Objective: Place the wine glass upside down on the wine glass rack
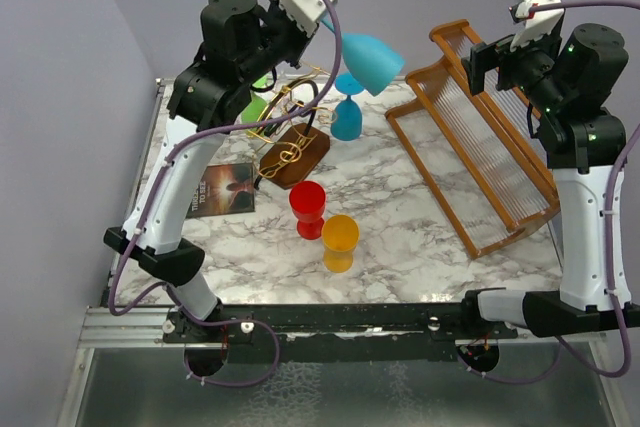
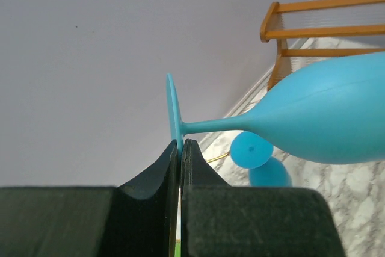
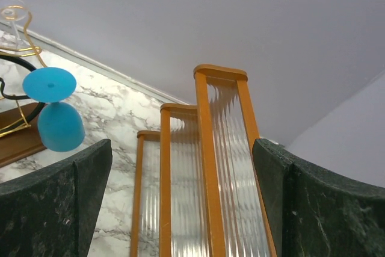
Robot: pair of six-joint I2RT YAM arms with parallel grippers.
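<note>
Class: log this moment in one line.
left pincer: shut on wine glass foot | glass sideways, aloft | right pincer: open | wine glass rack: pending

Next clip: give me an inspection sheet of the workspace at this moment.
Surface: marble table, no spills seen.
Job's things: blue glass in the air, lying sideways, gripped by its foot; wire rack on the table at rear left.
Clutter: second blue glass hanging inverted on the wire rack; red cup; orange cup; slatted rack; book; green item, half hidden.
Grippers: left gripper shut on the blue glass's foot; right gripper open, empty, above the slatted rack.
Cables: purple cables along both arms, one passing close to the blue glass.
Surroundings: lilac walls; nothing else seen.
</note>
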